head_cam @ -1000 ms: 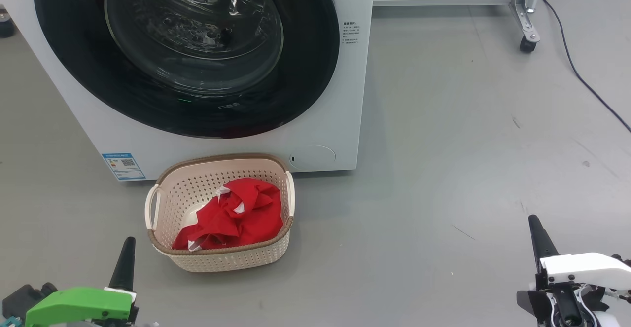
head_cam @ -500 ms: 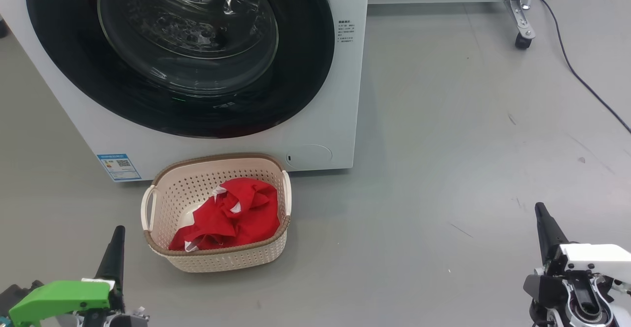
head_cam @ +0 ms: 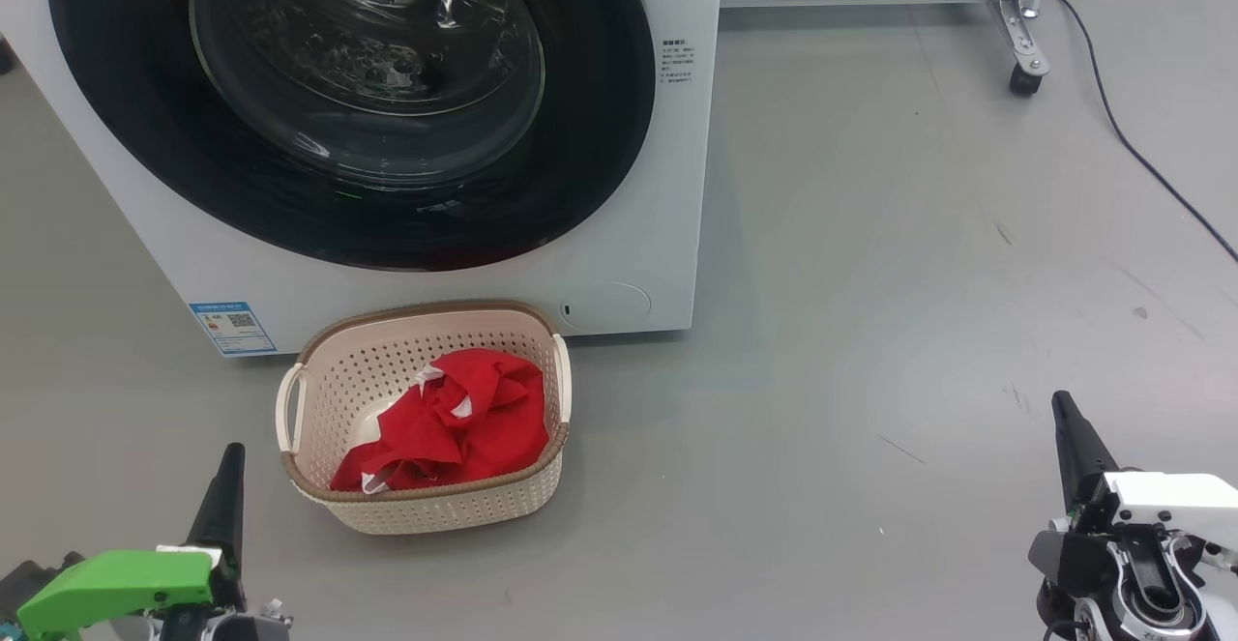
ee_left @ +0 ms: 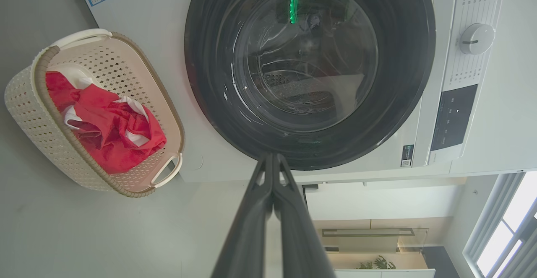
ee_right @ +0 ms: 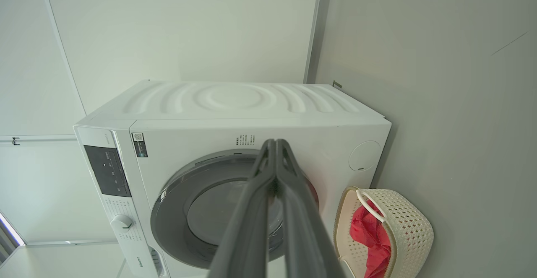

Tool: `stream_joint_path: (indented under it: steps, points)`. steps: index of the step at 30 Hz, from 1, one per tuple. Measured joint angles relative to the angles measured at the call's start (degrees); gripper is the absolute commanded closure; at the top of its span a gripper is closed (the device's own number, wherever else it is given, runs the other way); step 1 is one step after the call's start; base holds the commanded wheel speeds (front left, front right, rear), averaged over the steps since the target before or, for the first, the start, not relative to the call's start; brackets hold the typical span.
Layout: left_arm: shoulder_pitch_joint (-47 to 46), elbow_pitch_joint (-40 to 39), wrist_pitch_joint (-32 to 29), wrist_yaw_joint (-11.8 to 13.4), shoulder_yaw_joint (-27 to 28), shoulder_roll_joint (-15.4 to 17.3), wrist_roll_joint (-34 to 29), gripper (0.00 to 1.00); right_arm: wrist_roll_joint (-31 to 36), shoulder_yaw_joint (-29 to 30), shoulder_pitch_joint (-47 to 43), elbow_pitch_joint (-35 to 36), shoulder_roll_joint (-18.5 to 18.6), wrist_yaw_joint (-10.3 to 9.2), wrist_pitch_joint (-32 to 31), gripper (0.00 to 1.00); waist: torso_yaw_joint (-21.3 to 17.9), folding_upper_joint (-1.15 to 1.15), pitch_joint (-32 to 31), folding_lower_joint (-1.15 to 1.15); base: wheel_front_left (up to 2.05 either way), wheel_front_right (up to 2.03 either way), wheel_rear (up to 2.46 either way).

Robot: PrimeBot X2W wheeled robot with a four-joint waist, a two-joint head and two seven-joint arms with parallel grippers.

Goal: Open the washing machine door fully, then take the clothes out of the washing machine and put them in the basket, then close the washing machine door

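The white washing machine (head_cam: pixel 638 264) stands ahead with its round black-rimmed door (head_cam: pixel 353 90) lying flat against the front, the steel drum dim behind the glass. On the floor just before it sits the cream basket (head_cam: pixel 426 510) holding crumpled red clothes (head_cam: pixel 455 423) with white trim. My left gripper (head_cam: pixel 229 462) is shut and empty at the lower left, close to the basket's left side. My right gripper (head_cam: pixel 1064 409) is shut and empty at the lower right, far from both. The left wrist view shows the door (ee_left: pixel 310 68), basket (ee_left: pixel 25 102) and clothes (ee_left: pixel 113 131); the right wrist view shows the machine (ee_right: pixel 235 102).
Grey floor spreads to the right of the machine. A white unit on a caster leg (head_cam: pixel 1027 80) stands at the back right, and a black cable (head_cam: pixel 1141 158) runs along the floor there. A blue sticker (head_cam: pixel 232 327) marks the machine's lower left corner.
The camera has shifted slightly, moving the scene left and up. Both grippers have drawn a little higher and outward in the view; basket, clothes and door stay as they were.
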State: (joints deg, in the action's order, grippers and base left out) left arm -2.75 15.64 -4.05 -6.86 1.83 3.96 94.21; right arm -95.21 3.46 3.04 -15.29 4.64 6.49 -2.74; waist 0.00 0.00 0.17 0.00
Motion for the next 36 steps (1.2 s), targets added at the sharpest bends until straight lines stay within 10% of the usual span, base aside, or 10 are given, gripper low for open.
stream_joint_path:
  steps: [36]
  points:
    - [-0.5,0.3,0.0,0.0,0.1,0.0,0.0,1.0,0.0,0.2,0.0,-0.5,0.0,0.18,-0.4,1.0,0.0,0.0,0.0,0.0,0.0,0.0,0.0]
